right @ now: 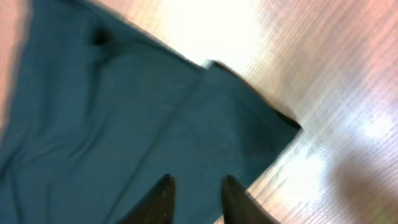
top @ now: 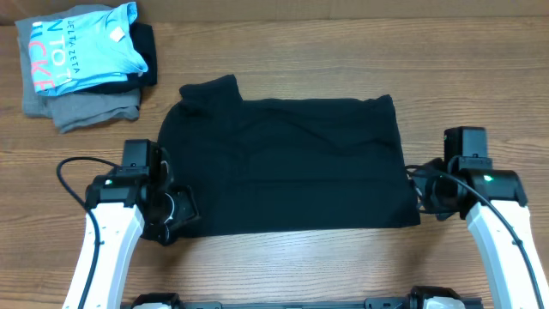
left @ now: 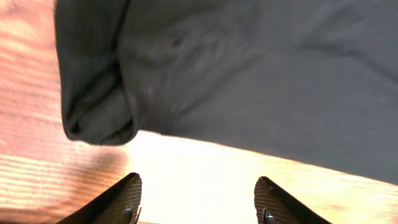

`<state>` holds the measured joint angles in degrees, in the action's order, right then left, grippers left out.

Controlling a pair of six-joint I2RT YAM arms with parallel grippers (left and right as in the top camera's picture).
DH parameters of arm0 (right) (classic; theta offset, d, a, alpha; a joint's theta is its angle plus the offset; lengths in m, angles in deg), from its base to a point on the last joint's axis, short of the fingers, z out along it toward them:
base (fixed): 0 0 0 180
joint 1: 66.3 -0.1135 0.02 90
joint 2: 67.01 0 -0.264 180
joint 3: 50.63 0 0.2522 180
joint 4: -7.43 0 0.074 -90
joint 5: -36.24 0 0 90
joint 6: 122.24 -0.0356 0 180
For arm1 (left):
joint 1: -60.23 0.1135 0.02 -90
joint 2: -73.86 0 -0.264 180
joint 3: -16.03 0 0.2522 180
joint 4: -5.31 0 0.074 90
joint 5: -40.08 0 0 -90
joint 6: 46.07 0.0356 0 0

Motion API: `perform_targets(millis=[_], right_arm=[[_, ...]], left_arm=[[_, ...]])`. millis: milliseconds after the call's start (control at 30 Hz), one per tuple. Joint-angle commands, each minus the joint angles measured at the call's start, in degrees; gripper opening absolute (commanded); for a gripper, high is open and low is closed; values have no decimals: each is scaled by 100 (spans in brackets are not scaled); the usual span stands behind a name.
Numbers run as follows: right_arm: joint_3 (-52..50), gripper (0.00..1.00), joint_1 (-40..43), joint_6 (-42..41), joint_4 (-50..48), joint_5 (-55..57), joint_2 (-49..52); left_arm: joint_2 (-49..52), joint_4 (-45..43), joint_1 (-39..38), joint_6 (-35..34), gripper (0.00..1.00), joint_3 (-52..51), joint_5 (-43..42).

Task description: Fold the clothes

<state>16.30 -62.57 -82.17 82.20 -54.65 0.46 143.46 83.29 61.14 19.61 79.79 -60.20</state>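
Note:
The black T-shirt (top: 283, 163) lies flat in the middle of the table, folded into a wide rectangle with a sleeve or collar bump at its back left. My left gripper (top: 176, 215) is open at the shirt's front left corner. In the left wrist view its fingers (left: 199, 186) are spread over bare wood just short of the shirt's hem (left: 261, 74). My right gripper (top: 418, 190) is at the shirt's right edge. In the right wrist view its fingers (right: 198, 183) are a little apart above the fabric (right: 112, 124), near a corner.
A pile of clothes sits at the back left: a light-blue shirt with pink and dark lettering (top: 81, 43) on top of a grey folded garment (top: 86, 107) and a dark item (top: 147, 51). Bare wooden table (top: 283, 266) runs along the front.

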Motion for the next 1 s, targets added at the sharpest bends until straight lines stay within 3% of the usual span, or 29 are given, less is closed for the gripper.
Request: perform_targets(millis=[0, 33, 133, 200, 233, 533, 767, 967], right_arm=[[555, 48, 20, 614, -42, -94, -133], [636, 57, 20, 686, -76, -116, -129], [914, 100, 20, 1019, -269, -304, -129], [1095, 100, 20, 1287, -400, -553, -129], [1198, 100, 20, 1364, -433, -632, -129], [1895, 100, 15, 2098, -1019, -697, 275], [2623, 100, 15, 2756, -1056, -780, 1834], [2695, 100, 15, 2793, -1259, -678, 2962]], left_arm=[[-96, 48, 52, -55, 72, 573, -15], [-81, 76, 52, -52, 75, 699, -33], [-39, 146, 50, 13, 84, 1211, -28], [-33, 125, 48, 59, 98, 1554, -31], [-28, 96, 42, 118, 100, 1744, -31], [411, -610, -26, 820, 100, 2798, -28], [1753, -1965, -168, 1644, 100, 2981, 2], [2929, -2806, -157, 1703, 95, 2981, 527]])
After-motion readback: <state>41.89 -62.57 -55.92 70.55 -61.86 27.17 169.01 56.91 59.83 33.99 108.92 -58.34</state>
